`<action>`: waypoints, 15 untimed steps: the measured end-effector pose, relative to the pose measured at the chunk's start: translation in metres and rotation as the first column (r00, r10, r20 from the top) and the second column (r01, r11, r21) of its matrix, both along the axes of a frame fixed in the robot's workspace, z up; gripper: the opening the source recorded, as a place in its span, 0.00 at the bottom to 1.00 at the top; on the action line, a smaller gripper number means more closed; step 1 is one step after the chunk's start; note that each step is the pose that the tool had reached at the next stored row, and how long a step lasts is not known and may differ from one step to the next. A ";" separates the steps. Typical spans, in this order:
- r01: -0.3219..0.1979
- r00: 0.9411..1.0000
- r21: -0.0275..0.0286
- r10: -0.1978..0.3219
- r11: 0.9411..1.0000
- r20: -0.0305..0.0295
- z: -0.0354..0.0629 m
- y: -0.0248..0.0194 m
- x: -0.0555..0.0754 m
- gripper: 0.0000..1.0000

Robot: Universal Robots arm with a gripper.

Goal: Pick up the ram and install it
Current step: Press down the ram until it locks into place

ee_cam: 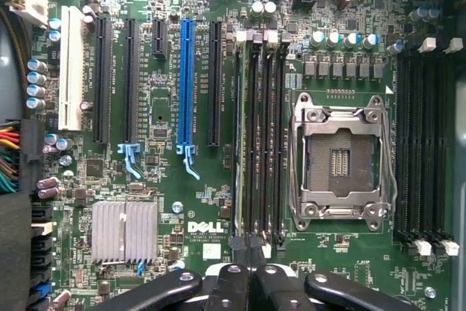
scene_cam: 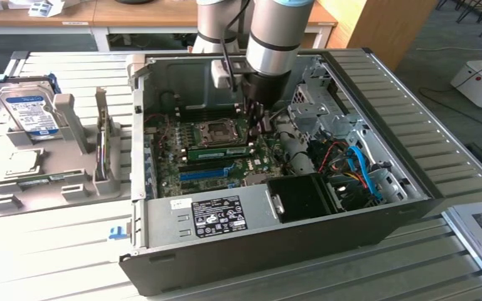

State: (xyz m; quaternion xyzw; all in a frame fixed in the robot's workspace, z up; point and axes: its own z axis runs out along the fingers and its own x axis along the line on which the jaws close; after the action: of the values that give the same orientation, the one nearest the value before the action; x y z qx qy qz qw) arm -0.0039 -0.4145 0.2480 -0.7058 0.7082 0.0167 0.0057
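The ram (scene_cam: 220, 152), a slim green stick with a pale label, stands on edge in a memory slot on the motherboard (scene_cam: 167, 164) inside the open computer case (scene_cam: 391, 216). In the wrist view the ram (ee_cam: 239, 129) appears edge-on as a thin line in the slot nearest the blue slot (ee_cam: 186, 85). My gripper (scene_cam: 256, 125) hangs inside the case above the ram's end towards the exterior view's right. Its black fingertips (ee_cam: 234, 247) meet, so the gripper (ee_cam: 248, 247) is shut with nothing between them.
The empty CPU socket (ee_cam: 341, 158) lies beside the memory slots, with more black slots (ee_cam: 422, 136) past it. A grey holder (scene_cam: 40, 188) at the exterior view's left carries a hard drive (scene_cam: 30, 113) and an upright card (scene_cam: 103, 144). Cables (scene_cam: 358, 166) crowd the case's right.
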 end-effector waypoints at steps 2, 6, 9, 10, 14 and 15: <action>0.000 1.000 0.000 0.000 1.000 0.000 0.0004 0.0000 0.000 0.10; 0.000 1.000 0.000 0.000 1.000 0.000 0.0005 0.0000 0.000 0.10; 0.000 1.000 0.000 0.000 1.000 0.000 0.0005 0.0000 0.000 0.10; 0.000 1.000 0.000 0.000 1.000 0.000 0.0005 0.0000 -0.002 0.10; 0.000 1.000 0.000 0.000 1.000 0.000 0.0005 0.0000 -0.009 0.10; 0.000 1.000 0.000 0.000 1.000 0.000 0.0005 0.0000 -0.011 0.10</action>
State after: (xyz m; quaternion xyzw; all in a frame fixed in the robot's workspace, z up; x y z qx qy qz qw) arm -0.0148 -0.4145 0.2485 -0.7058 0.7082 0.0166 0.0057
